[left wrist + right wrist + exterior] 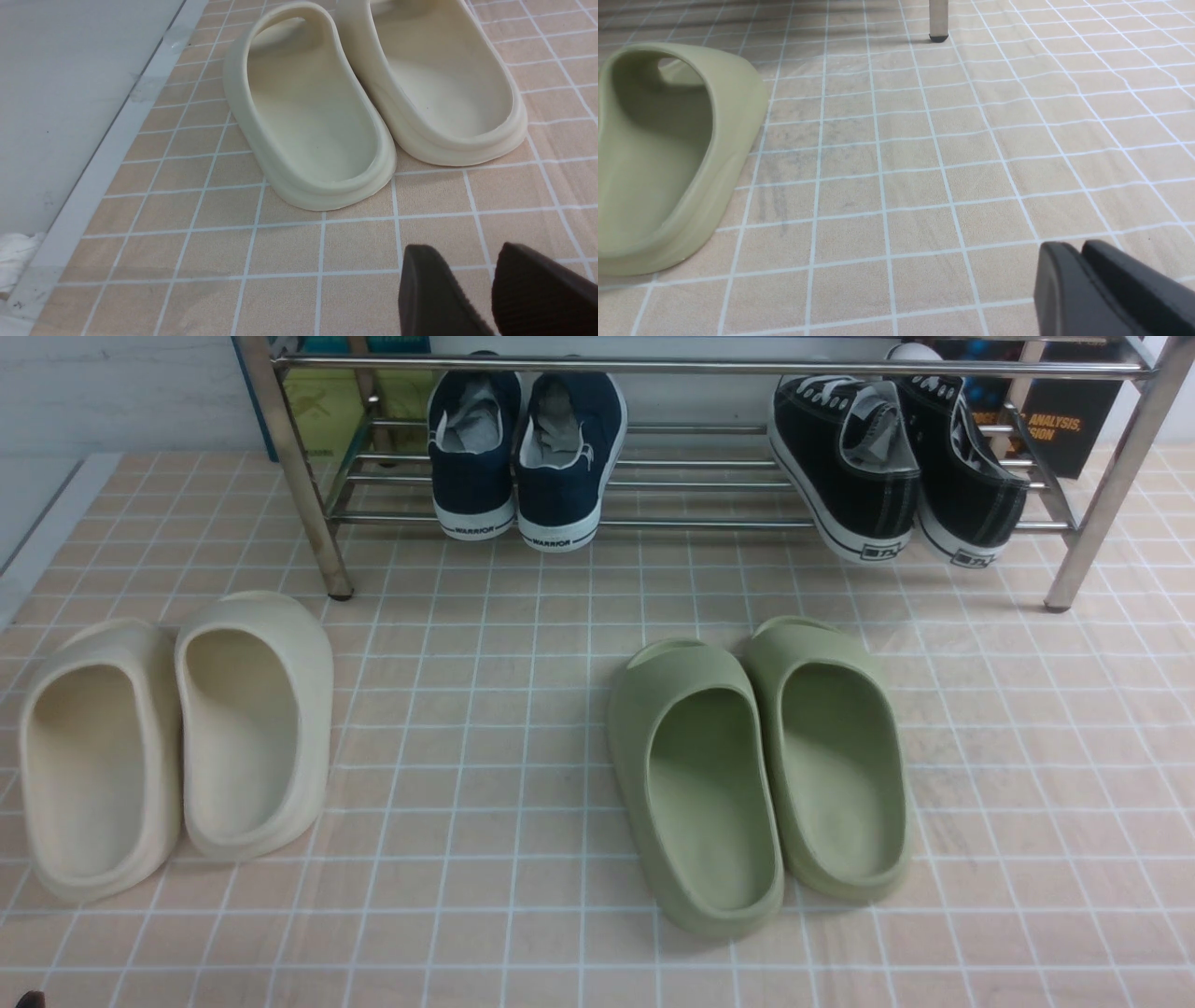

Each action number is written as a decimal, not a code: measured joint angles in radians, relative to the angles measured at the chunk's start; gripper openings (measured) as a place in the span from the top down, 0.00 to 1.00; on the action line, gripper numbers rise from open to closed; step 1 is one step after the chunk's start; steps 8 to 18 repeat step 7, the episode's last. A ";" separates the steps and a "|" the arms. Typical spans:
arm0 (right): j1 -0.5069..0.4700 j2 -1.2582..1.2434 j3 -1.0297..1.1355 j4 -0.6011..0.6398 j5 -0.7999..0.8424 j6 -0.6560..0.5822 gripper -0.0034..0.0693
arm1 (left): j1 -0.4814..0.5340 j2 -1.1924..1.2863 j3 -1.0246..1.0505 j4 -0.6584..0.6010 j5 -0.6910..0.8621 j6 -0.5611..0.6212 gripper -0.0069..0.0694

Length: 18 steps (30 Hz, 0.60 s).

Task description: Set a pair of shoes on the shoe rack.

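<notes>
Shoes (887, 467) lean, heels overhanging the rack (709, 523), upper right; they could slip off. Left gripper (490, 289) open, empty; right gripper (1083, 280) nearly closed, empty.

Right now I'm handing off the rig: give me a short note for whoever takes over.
Left gripper: open, empty, low over the tiles near the cream slides.
Right gripper: fingers almost together, holding nothing, beside the green slides.
Black sneakers: both on the shoe rack, right end of the lower shelf, heels out, leaning against each other. Navy sneakers sit further left on it.
Done: pair placed.
Left: nothing obvious; perhaps straighten the pair, park arms.
</notes>
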 joint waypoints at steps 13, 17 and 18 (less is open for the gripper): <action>0.000 0.000 0.000 0.001 0.000 0.000 0.85 | 0.000 0.000 0.000 0.000 0.000 0.000 0.60; 0.000 0.000 0.000 0.001 0.000 0.000 0.85 | 0.000 0.000 0.000 0.000 0.000 0.000 0.60; 0.000 0.000 0.000 0.001 0.000 0.000 0.85 | 0.000 0.000 0.000 0.000 0.000 0.000 0.60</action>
